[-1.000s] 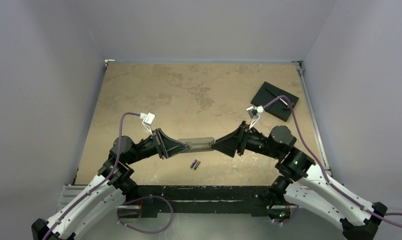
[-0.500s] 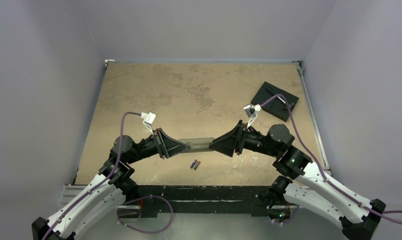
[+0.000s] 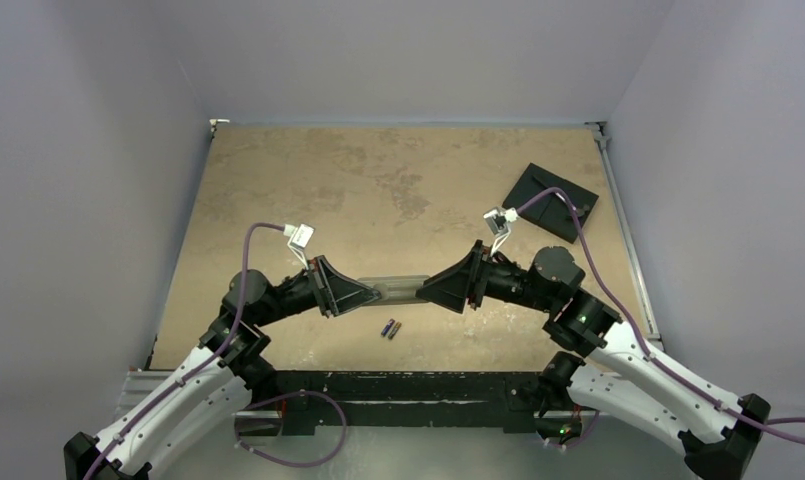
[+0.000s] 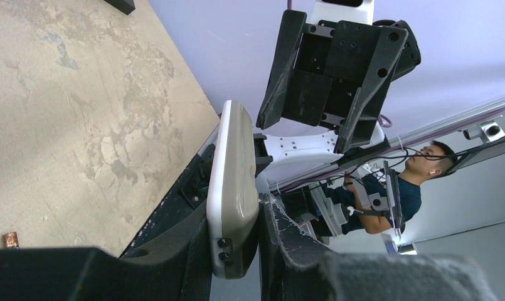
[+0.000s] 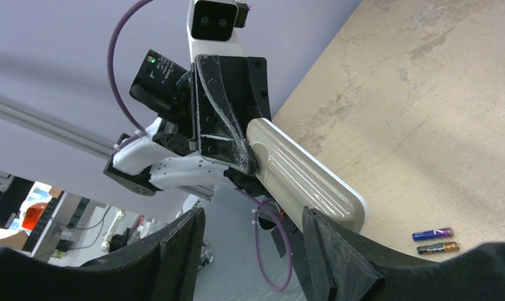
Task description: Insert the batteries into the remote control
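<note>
Top external: the left gripper (image 3: 363, 292) pinches the remote (image 3: 398, 288) by one end and holds it up off the table (image 3: 278, 200), so the other arm can work on it. The right gripper (image 3: 430, 290) waits at its 3 o'clock end. Two batteries (image 3: 390, 328) lie on the table at 6 o'clock of the remote.

Left wrist: the right jaws are wide open and touch nothing.

Right wrist: the remote's grey ribbed back faces this hand. I think that back must open first.

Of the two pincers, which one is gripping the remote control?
The left pincer: its fingers are shut on one end of the remote control. The right pincer is open at the other end and does not clamp it.
</note>
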Robot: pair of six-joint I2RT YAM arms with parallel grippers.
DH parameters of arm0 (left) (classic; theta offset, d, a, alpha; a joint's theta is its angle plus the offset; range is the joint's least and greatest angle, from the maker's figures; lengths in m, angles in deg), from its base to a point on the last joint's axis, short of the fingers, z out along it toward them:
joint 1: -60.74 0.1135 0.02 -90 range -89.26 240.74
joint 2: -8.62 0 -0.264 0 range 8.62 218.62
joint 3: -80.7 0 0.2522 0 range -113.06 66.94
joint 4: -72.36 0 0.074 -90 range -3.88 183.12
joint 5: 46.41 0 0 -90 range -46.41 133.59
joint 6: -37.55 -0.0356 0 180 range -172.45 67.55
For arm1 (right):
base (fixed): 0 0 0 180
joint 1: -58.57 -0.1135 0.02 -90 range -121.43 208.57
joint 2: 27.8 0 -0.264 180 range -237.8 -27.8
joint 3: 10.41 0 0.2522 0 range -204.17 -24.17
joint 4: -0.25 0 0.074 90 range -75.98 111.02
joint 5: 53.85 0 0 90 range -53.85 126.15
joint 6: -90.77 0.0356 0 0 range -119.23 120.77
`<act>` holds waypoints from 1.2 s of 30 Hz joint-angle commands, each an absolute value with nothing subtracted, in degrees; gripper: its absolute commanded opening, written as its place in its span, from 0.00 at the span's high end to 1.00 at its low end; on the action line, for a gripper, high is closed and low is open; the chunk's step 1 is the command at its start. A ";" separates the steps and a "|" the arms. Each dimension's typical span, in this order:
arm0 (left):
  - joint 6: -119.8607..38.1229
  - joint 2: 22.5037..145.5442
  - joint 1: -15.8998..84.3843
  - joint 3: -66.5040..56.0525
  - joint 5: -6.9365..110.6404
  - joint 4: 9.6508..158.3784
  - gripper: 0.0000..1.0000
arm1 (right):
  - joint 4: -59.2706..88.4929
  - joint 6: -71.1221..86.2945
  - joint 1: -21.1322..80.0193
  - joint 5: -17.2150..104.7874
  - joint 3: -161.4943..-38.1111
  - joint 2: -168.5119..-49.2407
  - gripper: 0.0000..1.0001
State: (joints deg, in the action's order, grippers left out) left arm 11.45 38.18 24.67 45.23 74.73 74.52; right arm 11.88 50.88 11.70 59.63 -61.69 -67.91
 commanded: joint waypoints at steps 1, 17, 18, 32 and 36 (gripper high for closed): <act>11.71 38.15 24.75 44.61 75.22 70.79 1.00 | 11.10 50.52 11.16 58.91 -63.04 -67.86 0.34; 11.69 38.83 24.72 44.01 74.53 71.42 1.00 | 17.53 47.45 9.10 53.24 -63.89 -68.12 0.34; 11.77 38.85 24.71 43.94 74.68 71.24 1.00 | 17.72 47.30 8.97 52.94 -63.94 -68.20 0.34; 12.28 38.85 24.75 44.22 75.40 70.15 1.00 | 18.69 46.36 6.48 48.64 -64.64 -70.58 0.32; 12.33 38.85 24.79 44.28 75.60 69.96 1.00 | 19.91 45.59 4.64 45.70 -65.45 -71.51 0.32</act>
State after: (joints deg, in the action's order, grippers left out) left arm 11.43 39.43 24.86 45.23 73.59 75.09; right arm 17.90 47.51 6.43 49.93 -62.95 -70.19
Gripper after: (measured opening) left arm 0.257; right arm 0.676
